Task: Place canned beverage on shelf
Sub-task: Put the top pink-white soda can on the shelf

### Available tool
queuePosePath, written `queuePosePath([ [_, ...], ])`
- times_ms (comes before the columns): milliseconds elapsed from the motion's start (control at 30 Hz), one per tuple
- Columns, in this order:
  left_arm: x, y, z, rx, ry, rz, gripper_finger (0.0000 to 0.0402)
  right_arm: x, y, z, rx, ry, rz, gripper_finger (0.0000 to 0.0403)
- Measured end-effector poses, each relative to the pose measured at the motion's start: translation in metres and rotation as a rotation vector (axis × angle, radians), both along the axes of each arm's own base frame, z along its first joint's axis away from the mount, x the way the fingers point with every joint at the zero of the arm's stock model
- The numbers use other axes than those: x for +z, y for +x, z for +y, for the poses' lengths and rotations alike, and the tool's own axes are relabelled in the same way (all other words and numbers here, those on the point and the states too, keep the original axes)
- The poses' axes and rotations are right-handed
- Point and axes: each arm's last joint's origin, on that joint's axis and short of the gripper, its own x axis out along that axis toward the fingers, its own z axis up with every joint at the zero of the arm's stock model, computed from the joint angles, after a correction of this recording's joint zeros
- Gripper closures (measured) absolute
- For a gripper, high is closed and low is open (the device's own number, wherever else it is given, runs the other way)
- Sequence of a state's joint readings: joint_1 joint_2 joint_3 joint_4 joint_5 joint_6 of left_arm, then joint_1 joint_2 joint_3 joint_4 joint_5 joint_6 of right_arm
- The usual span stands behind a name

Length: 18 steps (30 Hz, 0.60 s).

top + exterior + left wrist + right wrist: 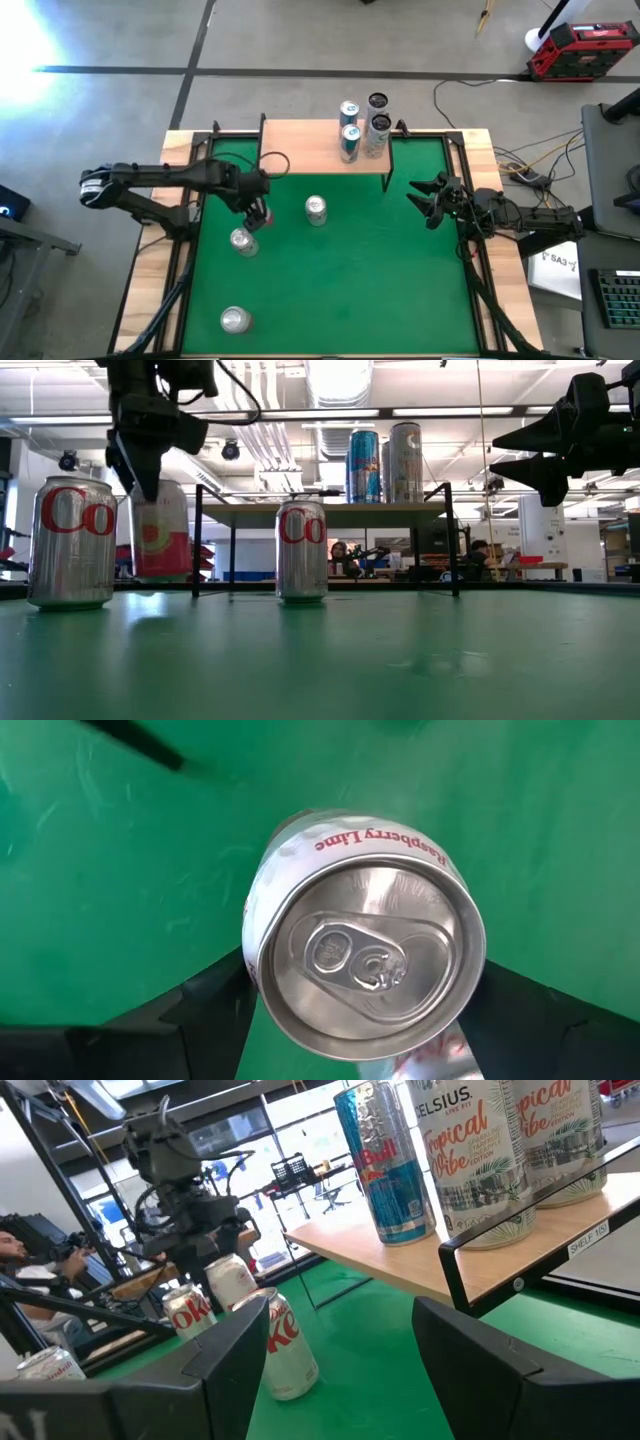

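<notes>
My left gripper (258,208) is shut on a white and pink can (365,955) lettered "Raspberry Lime", over the green mat's left half. The same can (160,540) shows in the low view. Three silver Diet Coke cans stand upright on the mat (316,210) (243,241) (235,319). The shelf (310,148), a light wooden top on black legs, stands at the far edge and carries several tall cans (350,140) near its right end. My right gripper (430,200) waits open at the mat's right side, holding nothing. My left gripper pinches the can's side wall (262,975) near its top rim, one dark finger (205,1015) on each opposite side. The fingers come from above, pointing down. The can hangs upright with its tab end up, its bottom (160,574) clear of the mat.
The shelf's left half (295,140) is bare wood. Black frame rails (190,250) run along the mat's left and right sides. Cables (520,165) and a keyboard lie beyond the right edge. People sit in the room behind the table (345,555).
</notes>
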State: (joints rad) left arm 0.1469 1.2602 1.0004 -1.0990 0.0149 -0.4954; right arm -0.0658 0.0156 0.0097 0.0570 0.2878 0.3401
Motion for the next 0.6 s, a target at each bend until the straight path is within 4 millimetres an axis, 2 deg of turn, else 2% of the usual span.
queuePosePath([
  [333, -0.013, 0.036, -0.002, -0.020, 0.012, 0.040, 0.0114, 0.000, 0.000, 0.000, 0.000, 0.000, 0.000, 0.0165],
  [600, -0.020, 0.064, -0.001, -0.119, -0.045, 0.083, 0.0114, 0.000, 0.000, 0.000, 0.000, 0.000, 0.000, 0.0165],
])
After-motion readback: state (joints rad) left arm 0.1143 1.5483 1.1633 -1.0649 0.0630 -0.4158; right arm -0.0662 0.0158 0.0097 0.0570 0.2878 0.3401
